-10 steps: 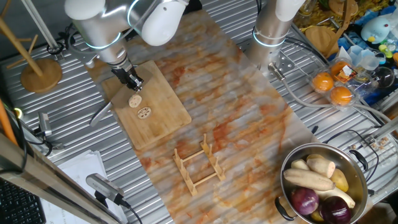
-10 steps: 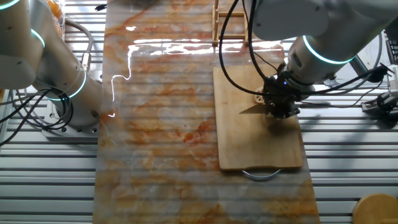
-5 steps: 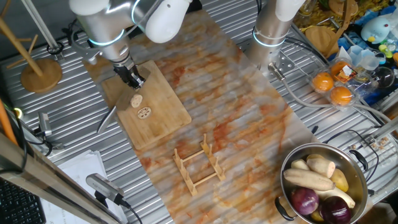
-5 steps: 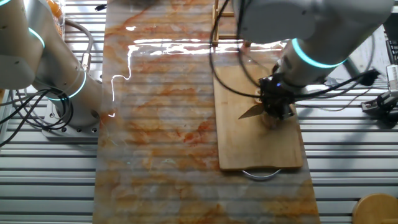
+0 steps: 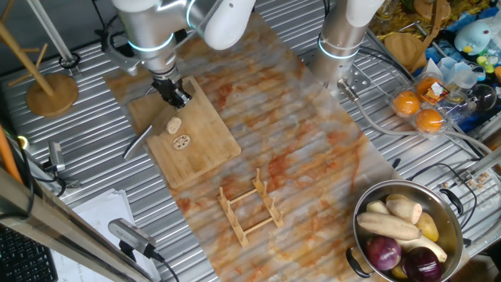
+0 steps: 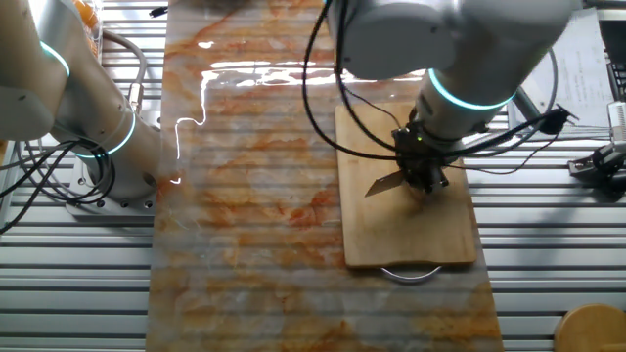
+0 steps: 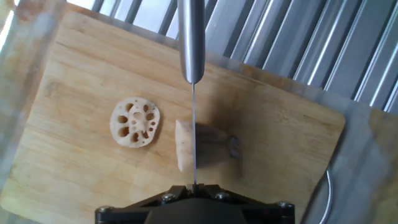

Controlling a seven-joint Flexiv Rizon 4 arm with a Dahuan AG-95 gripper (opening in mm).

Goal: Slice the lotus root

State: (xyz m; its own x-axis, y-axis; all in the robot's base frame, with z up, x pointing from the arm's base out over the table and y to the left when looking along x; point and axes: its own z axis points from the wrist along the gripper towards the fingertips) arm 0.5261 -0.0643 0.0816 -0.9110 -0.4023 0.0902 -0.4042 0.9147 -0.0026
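The lotus root (image 7: 208, 145) is a stubby tan chunk lying on the bamboo cutting board (image 7: 74, 74). One round slice (image 7: 135, 122) with a ring of holes lies flat just in front of it. My gripper (image 7: 194, 186) is shut on a knife (image 7: 191, 37). The thin blade edge runs straight over the chunk near its cut end; I cannot tell whether it touches. In one fixed view the gripper (image 5: 177, 97) hangs over the board's far end above the chunk (image 5: 174, 124) and slice (image 5: 182, 142). In the other fixed view the gripper (image 6: 423, 178) hides the chunk, with the blade (image 6: 384, 183) pointing left.
A wooden rack (image 5: 250, 207) stands on the mat near the board (image 5: 211, 153). At the front right stands a steel pot (image 5: 368, 262) of pale roots and purple onions. Oranges (image 5: 419, 110) and a second arm's base (image 5: 340, 47) are behind. A wooden stand (image 5: 51, 90) is at the left.
The gripper and knife have shifted along the board, toward its far end in one fixed view and leftward in the other. The chunk and slice have stayed put.
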